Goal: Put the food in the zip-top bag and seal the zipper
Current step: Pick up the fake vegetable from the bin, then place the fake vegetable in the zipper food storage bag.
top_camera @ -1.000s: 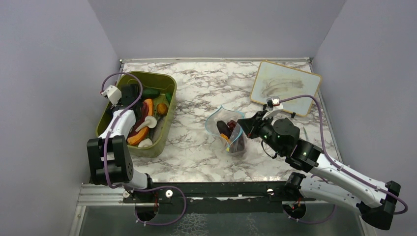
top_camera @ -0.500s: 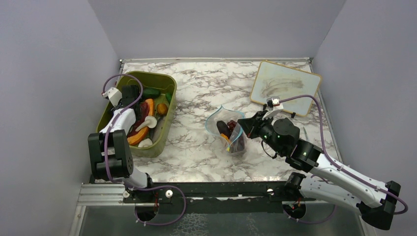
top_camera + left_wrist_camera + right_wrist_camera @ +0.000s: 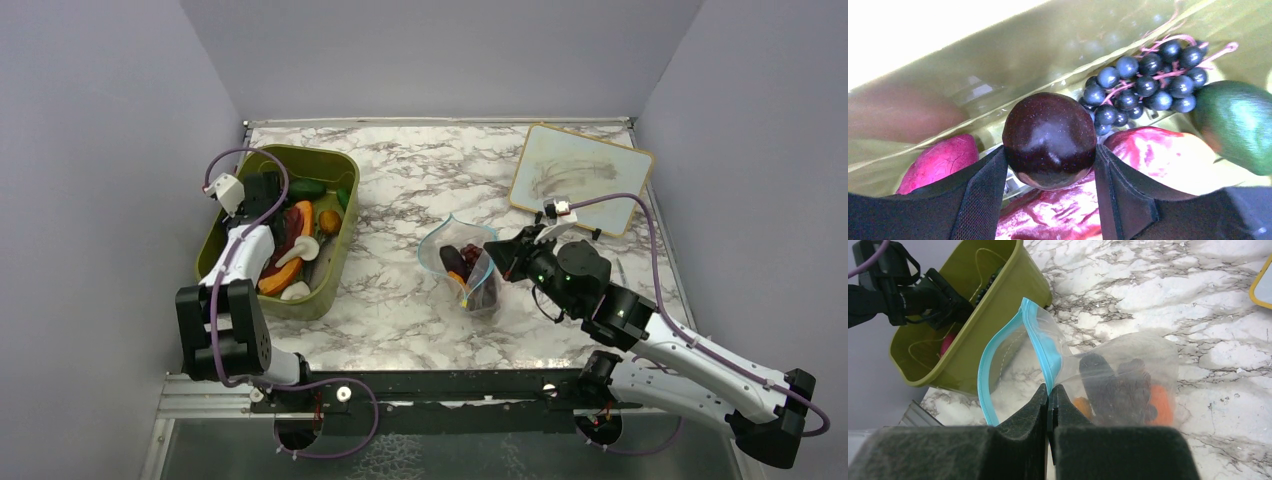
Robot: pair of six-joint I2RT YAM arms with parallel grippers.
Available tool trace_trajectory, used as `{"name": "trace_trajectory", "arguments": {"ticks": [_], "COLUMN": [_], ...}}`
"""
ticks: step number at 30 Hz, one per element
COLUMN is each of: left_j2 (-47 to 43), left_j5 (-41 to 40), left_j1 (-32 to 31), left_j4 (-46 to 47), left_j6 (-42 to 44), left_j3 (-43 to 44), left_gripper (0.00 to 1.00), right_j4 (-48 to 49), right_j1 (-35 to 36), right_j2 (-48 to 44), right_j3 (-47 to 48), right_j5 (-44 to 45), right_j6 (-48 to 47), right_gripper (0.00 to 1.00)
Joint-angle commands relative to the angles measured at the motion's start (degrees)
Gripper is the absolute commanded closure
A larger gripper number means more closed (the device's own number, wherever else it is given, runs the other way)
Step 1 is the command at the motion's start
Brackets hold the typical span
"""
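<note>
The left gripper (image 3: 1050,159) is reaching down inside the olive-green plastic tub (image 3: 300,153) at the left of the white-and-grey marbled table (image 3: 410,170). Its two black fingers (image 3: 979,192) are clamping a glossy dark maroon round toy fruit (image 3: 1049,135) between them, one on each side. Just behind that fruit, a bunch of dark purple toy grapes (image 3: 1147,82) on pink stems is lying against the tub wall. A green rounded piece (image 3: 1235,125) is sitting to its right, a shiny red piece (image 3: 1153,150) below it, and a magenta piece (image 3: 940,162) off to the left. From above, an orange wedge (image 3: 277,281) and white slices (image 3: 298,251) are also showing in the tub.

The clear, crinkly zip-top bag (image 3: 1133,357) is standing upright near the middle of the table, well apart from the tub, with its mouth gaping open upward. The thin teal-blue zipper strip (image 3: 984,377) is curving round that open mouth, unsealed. The right gripper (image 3: 1050,397) is pinching one lip of the mouth, its jaws pressed almost together on the plastic. Inside the bag, several dark pieces (image 3: 1115,382) and an orange piece (image 3: 1160,400) are sitting together at the closed end. A white board with a yellow frame (image 3: 580,178) is lying at the far right of the table, apart from everything else.
</note>
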Motion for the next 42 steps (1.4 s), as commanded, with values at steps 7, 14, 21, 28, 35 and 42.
{"name": "trace_trajectory", "arguments": {"ticks": [7, 14, 21, 28, 35, 42], "left_j2": [-9.7, -13.8, -18.5, -21.5, -23.9, -27.2], "left_j5": [5.3, 12.0, 20.0, 31.6, 42.7, 54.1], "left_j1": [-0.2, -0.5, -1.0, -3.6, -8.9, -14.4], "left_j4": [-3.0, -3.9, -4.6, -4.0, -3.1, 2.1], "left_j6": [0.3, 1.8, 5.3, 10.6, 15.7, 17.6], "left_j3": [1.2, 2.8, 4.4, 6.4, 8.8, 8.5], "left_gripper": [0.62, 0.62, 0.63, 0.63, 0.63, 0.63], "right_j4": [4.5, 4.6, 4.9, 5.3, 4.1, 3.9], "right_j1": [0.1, 0.1, 0.1, 0.1, 0.1, 0.1], "right_j2": [0.1, 2.2, 3.8, 6.4, 8.3, 10.0], "right_j3": [1.1, 1.1, 0.9, 1.3, 2.3, 3.5], "right_j5": [0.3, -1.1, -1.4, -3.2, -1.5, -2.5], "right_j6": [0.3, 0.7, 1.1, 2.3, 2.8, 3.8], "right_gripper": [0.99, 0.99, 0.99, 0.99, 0.99, 0.99]}}
